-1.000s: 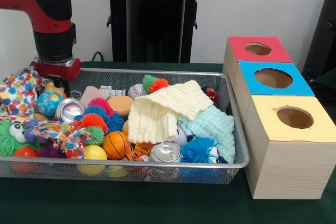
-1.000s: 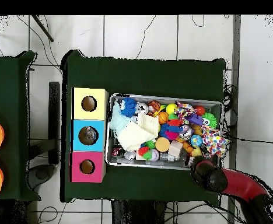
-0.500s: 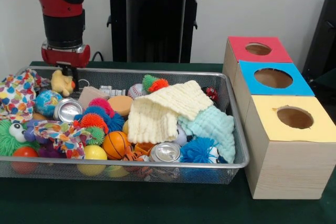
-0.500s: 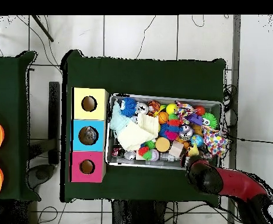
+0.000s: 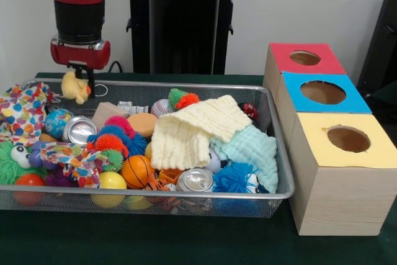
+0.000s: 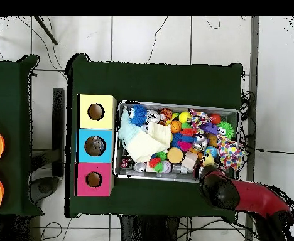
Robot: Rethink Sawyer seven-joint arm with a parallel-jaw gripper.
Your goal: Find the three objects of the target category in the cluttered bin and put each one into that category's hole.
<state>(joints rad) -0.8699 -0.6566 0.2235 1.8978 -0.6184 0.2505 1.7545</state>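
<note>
The silver wire-mesh bin [image 5: 186,84] is full of toys, balls, cans and cloths; it also shows in the overhead view [image 6: 174,105]. My gripper [image 5: 86,84] is shut on a small yellow plush toy [image 5: 73,88] and holds it just above the bin's far left corner. In the overhead view the arm [image 6: 220,189] covers the gripper, and the yellow toy [image 6: 206,162] shows at its tip. Three wooden boxes with holes stand right of the bin: red top [image 5: 282,58], blue top [image 5: 358,100], yellow top [image 5: 316,144].
In the bin lie a cream cloth [image 5: 192,128], a mint cloth [image 5: 255,150], a spotted cloth [image 5: 22,113], two cans [image 5: 80,130] [image 5: 196,180], a basketball [image 5: 136,170] and spiky balls [image 5: 236,178]. The black pedestal [image 5: 183,26] stands behind the bin.
My gripper has risen out of the bin's far left corner with the yellow plush toy in it and has moved slightly toward the middle. The bin's other contents have not moved.
</note>
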